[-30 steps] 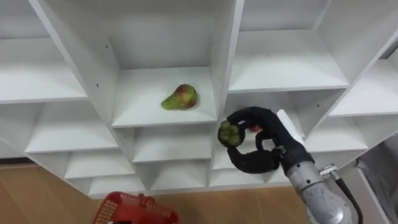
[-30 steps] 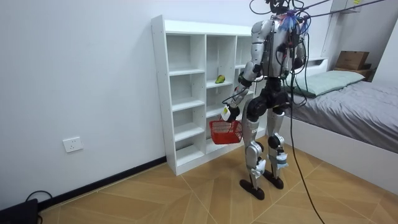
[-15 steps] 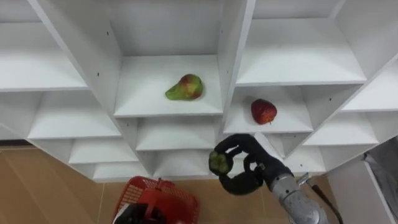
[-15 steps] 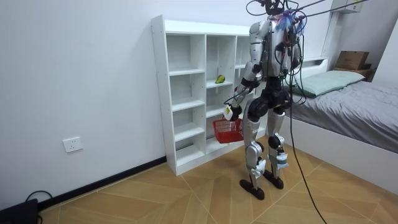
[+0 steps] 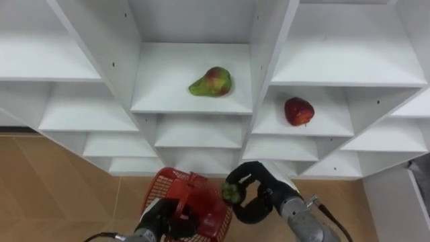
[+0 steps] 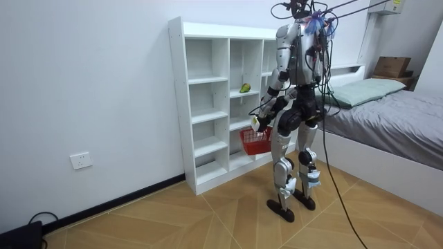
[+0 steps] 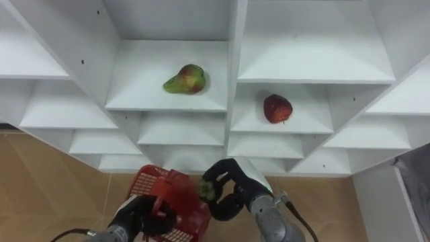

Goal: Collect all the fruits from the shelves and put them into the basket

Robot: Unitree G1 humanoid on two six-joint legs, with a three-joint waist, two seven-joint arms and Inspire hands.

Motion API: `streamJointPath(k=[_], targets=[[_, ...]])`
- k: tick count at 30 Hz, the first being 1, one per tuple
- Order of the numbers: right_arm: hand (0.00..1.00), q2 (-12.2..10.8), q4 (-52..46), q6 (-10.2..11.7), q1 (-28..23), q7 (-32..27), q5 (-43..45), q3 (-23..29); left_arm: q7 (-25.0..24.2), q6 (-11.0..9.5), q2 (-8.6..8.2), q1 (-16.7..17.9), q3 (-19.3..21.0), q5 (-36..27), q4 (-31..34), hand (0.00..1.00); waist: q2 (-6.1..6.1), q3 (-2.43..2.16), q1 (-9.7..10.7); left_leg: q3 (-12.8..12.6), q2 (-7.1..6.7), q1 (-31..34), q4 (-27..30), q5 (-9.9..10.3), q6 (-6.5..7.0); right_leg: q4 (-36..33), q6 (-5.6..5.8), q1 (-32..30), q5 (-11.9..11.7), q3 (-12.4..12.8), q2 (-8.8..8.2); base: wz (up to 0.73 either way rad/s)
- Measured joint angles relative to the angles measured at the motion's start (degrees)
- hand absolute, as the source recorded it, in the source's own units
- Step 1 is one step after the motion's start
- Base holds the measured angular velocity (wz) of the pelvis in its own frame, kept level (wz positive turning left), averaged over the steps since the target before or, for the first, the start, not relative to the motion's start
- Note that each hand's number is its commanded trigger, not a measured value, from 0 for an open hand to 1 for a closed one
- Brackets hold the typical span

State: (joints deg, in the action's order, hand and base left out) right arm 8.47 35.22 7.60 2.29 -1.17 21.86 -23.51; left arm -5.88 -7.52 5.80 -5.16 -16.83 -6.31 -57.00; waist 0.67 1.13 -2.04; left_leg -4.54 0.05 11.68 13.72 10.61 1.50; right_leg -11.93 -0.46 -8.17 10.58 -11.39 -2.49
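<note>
My right hand (image 5: 259, 200) is shut on a small green fruit (image 5: 232, 193) and holds it just above the right rim of the red wire basket (image 5: 190, 199). My left hand (image 5: 163, 216) grips the basket by its handle at the bottom of the eye views. On the white closet (image 5: 263, 74), a green-red pear (image 5: 211, 82) lies in the middle compartment. A red apple (image 5: 298, 111) sits one shelf lower, to its right. In the room view I stand facing the closet (image 6: 208, 104) with the basket (image 6: 256, 140) in front of my hips.
The closet's other compartments hold nothing. Wooden floor (image 5: 54, 188) runs below its bottom shelf. A bed (image 6: 394, 117) stands behind me at the room view's right, and a white wall (image 6: 83, 90) lies left of the closet.
My right hand has come down from the apple's shelf with the green fruit to the basket's rim. The basket has shifted level towards it. The camera has tilted downward.
</note>
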Motion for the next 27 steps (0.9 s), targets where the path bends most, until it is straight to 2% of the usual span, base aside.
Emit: streamJointPath(k=[5,13,17,27], targets=[[1.00,-0.1,0.2,0.0,0.0,0.5,0.0,-0.7,-1.5,-0.1,-0.07,-0.6,-0.3,0.0,0.9,1.00,-0.98,-0.02,0.0,0.1,0.03,0.4,0.0,-0.1,-0.01,-0.7,-0.01,-0.8,0.0,-0.1,0.01,0.00],[1.00,-0.1,6.1,0.1,1.6,0.5,-0.1,-3.5,-2.5,-0.6,-0.22,-1.3,-2.8,-1.0,0.9,1.00,-1.00,0.01,-0.4,0.0,0.00,0.7,0.0,-0.3,0.01,-0.9,-0.01,-1.2,0.0,-0.1,-0.01,0.00],[1.00,-0.2,6.9,0.1,1.6,0.7,0.2,-3.5,-3.0,-1.4,-0.48,-1.6,-3.2,-1.0,0.9,1.00,-1.00,0.01,-0.7,0.1,0.05,1.2,0.1,-0.5,-0.01,-1.3,-0.02,-1.8,0.0,-0.1,-0.01,0.00],[1.00,0.0,6.9,0.1,1.7,1.4,0.2,-3.4,-4.5,-1.4,-0.51,-1.5,-3.7,-1.0,0.7,1.00,-1.07,0.07,-1.3,0.5,-0.01,2.0,1.0,-0.5,0.00,-1.8,-0.02,-2.2,0.0,-0.4,-0.13,0.01]])
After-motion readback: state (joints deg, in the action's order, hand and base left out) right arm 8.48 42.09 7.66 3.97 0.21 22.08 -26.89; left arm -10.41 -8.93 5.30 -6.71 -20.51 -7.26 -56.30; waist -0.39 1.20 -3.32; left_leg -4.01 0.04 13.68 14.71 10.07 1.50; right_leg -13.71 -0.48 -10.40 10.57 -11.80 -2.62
